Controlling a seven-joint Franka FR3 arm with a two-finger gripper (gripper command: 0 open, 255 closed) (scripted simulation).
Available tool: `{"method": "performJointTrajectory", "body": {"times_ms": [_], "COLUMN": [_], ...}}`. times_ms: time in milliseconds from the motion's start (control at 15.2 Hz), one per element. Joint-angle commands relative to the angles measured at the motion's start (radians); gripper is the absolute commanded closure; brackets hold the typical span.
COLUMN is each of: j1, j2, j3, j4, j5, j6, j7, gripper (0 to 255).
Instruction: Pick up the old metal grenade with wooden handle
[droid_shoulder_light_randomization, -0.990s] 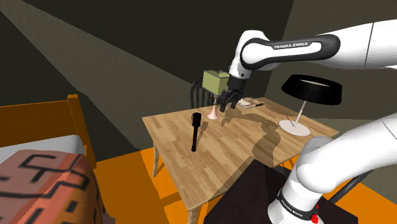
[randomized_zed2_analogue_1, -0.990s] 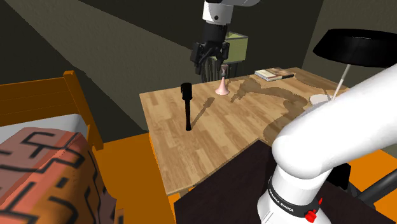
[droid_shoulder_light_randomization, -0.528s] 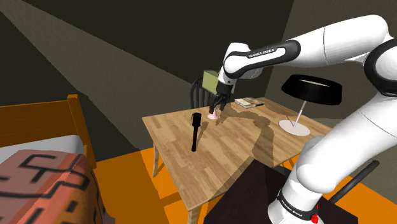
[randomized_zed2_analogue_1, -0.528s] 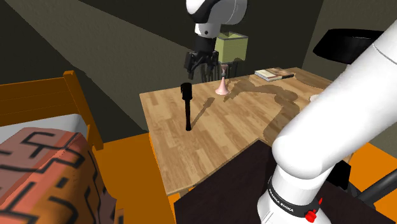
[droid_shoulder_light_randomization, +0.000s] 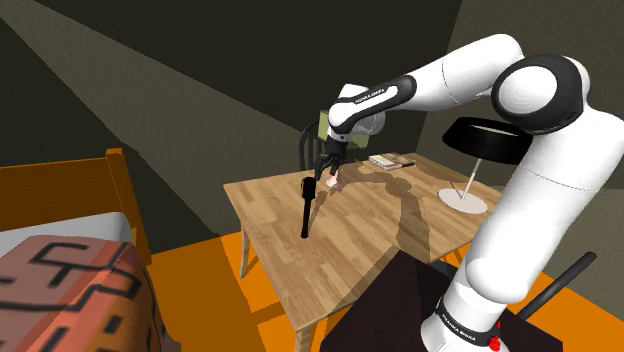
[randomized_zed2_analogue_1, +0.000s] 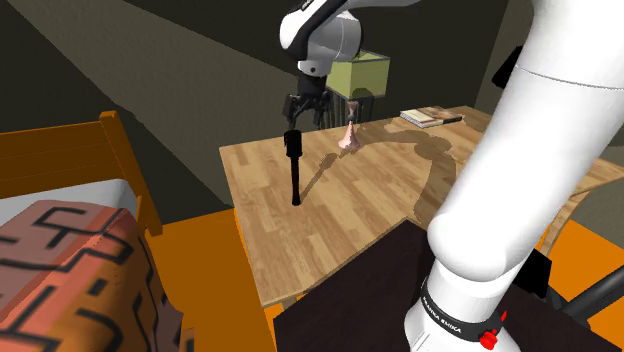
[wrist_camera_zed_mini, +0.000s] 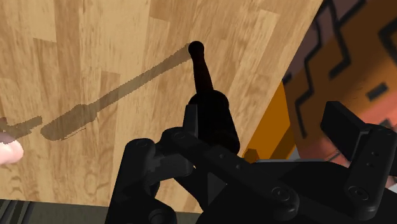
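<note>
The end effector (randomized_zed2_analogue_1: 305, 117) hangs just above the head of the grenade (randomized_zed2_analogue_1: 294, 168), its fingers (wrist_camera_zed_mini: 347, 124) spread wide and clasping nothing. In the wrist view the dark head sits between them, close against one finger; whether it touches, I cannot tell. The grenade, dark all over, stands upright on its handle end on the tabletop (randomized_zed2_analogue_1: 380, 205). It is near the edge that faces the bed (randomized_zed2_analogue_1: 70, 250), with orange floor (randomized_zed2_analogue_1: 200, 260) between. Bare wood lies open toward the stand. A small pink object (randomized_zed2_analogue_1: 349, 138) stands near the end effector on the second exterior view's right. Farther back are an olive box (randomized_zed2_analogue_1: 362, 74), books (randomized_zed2_analogue_1: 428, 116) and a black-shaded lamp (droid_shoulder_light_randomization: 490, 140).
</note>
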Motion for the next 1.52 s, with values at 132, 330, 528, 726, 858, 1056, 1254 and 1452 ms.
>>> {"method": "performJointTrajectory", "body": {"times_ms": [132,330,528,726,858,1056,1254,1452], "j1": [-0.007,-0.017,-0.019,-0.021,-0.023,-0.023,-0.022,-0.022], "j2": [0.155,0.237,0.258,0.28,0.293,0.293,0.294,0.293], "j3": [-0.007,-0.005,-0.001,0.003,0.005,0.005,0.006,0.006], "j4": [0.12,0.191,0.176,0.163,0.157,0.157,0.157,0.156], "j5": [0.053,0.082,0.094,0.108,0.116,0.115,0.115,0.115], "j6": [0.047,0.065,0.1,0.134,0.151,0.152,0.152,0.152], "j7": [-0.055,-0.084,-0.096,-0.109,-0.116,-0.116,-0.116,-0.116], "gripper": [0,0,0,0,0,255,255,255]}}
